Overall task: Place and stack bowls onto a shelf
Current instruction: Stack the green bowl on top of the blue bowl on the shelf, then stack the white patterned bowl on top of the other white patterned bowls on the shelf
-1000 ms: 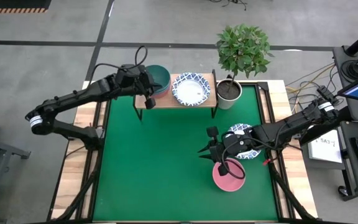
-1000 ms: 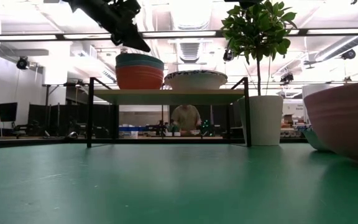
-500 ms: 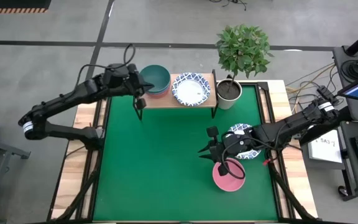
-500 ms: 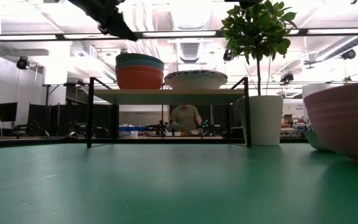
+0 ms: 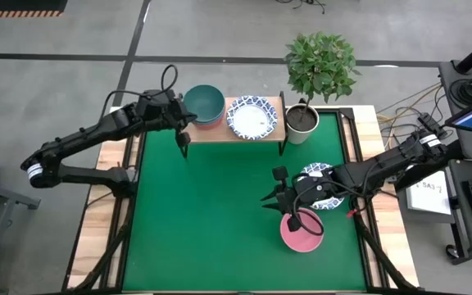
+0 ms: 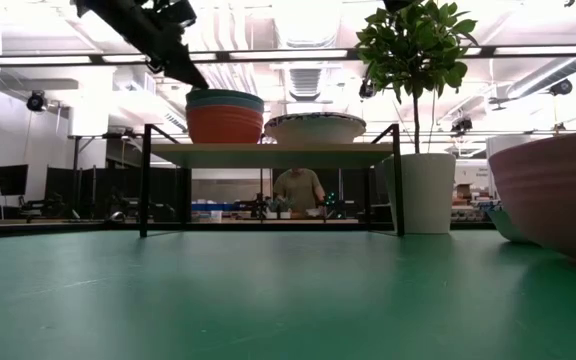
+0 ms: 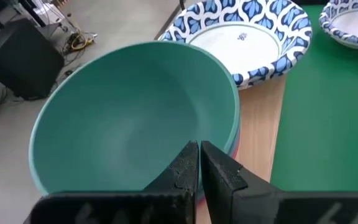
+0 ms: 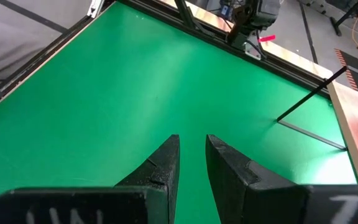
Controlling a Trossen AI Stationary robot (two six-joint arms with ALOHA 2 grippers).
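My left gripper [image 5: 180,123], fingers pressed together & empty, hung just off the shelf's [image 5: 220,131] left end, beside the teal bowl [image 5: 204,102] topping the stack there. A patterned bowl [image 5: 251,116] sat on the shelf's right half. My right gripper [image 5: 288,205], fingers nearly closed on nothing, sat just left of the pink bowl on the green mat [image 5: 203,213]; another patterned bowl [image 5: 322,184] lay just behind. Right arm was nearer, so I judged pink next. Plant pot [image 5: 301,121] crowded the shelf's right end.
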